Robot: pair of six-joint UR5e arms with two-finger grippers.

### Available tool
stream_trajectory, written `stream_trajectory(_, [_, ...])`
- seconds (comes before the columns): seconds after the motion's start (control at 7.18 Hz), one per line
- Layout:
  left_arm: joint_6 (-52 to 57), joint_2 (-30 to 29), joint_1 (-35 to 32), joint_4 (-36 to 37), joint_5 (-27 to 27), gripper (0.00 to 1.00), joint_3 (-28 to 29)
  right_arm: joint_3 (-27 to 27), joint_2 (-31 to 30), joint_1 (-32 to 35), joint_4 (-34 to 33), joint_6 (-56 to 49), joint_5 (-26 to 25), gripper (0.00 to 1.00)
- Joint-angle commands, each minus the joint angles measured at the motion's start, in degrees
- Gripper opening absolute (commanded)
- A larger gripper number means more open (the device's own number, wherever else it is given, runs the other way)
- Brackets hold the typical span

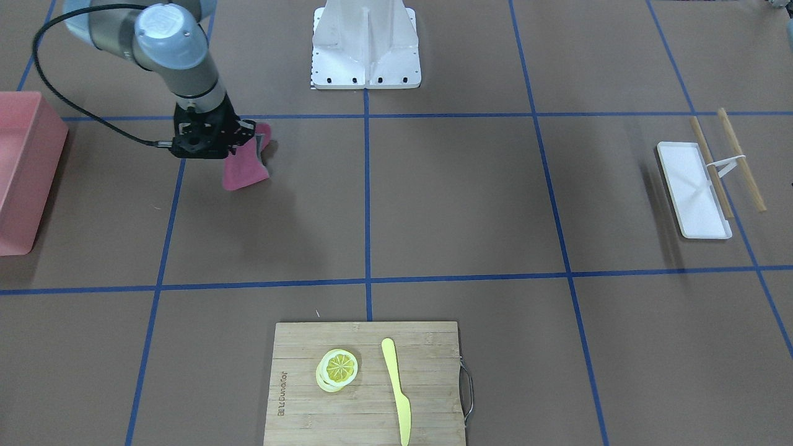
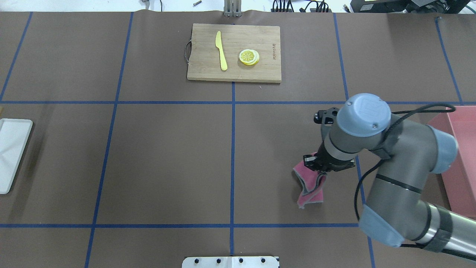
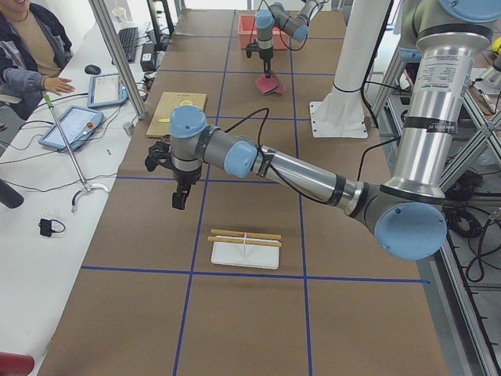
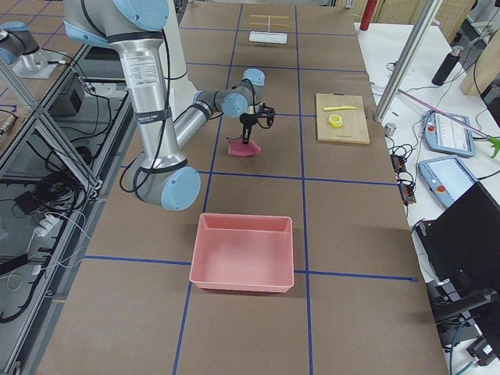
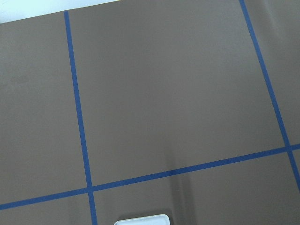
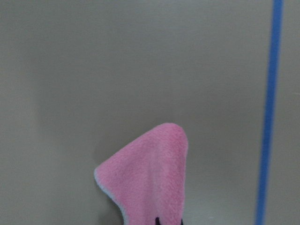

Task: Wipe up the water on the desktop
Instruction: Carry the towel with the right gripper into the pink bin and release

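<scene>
The brown desktop (image 2: 167, 156) is crossed by blue tape lines; I see no water on it. My right gripper (image 2: 318, 167) is shut on a pink cloth (image 2: 310, 188) that hangs down, its lower end crumpled on the desktop. In the front-facing view the cloth (image 1: 243, 172) trails below that gripper (image 1: 248, 139). In the right wrist view the cloth (image 6: 150, 183) rises as a pink fold from the bottom edge. My left gripper (image 3: 178, 200) shows only in the left side view, above the desktop near a white tray; I cannot tell whether it is open or shut.
A pink bin (image 2: 461, 156) stands at the robot's right edge. A bamboo cutting board (image 2: 234, 70) with a yellow knife (image 2: 221, 50) and a lemon slice (image 2: 249, 57) lies at the far side. The white tray (image 1: 692, 189) with wooden sticks (image 1: 740, 158) lies on the robot's left.
</scene>
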Motion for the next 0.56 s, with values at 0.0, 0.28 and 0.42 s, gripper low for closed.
stream_trajectory(0.0, [-0.26, 0.01, 0.0, 0.0, -0.05, 0.97, 0.04, 7.12, -13.5, 7.41, -0.07, -12.3, 1.37, 0.0])
stream_trajectory(0.28, [-0.53, 0.01, 0.0, 0.0, -0.13, 0.97, -0.13, 11.61, -20.02, 17.33, -0.42, -19.08, 5.49, 0.0])
stream_trajectory(0.42, [-0.53, 0.01, 0.09, 0.0, -0.05, 0.97, 0.22, 12.67, -22.75, 22.86, -1.99, -25.99, 7.17, 0.0])
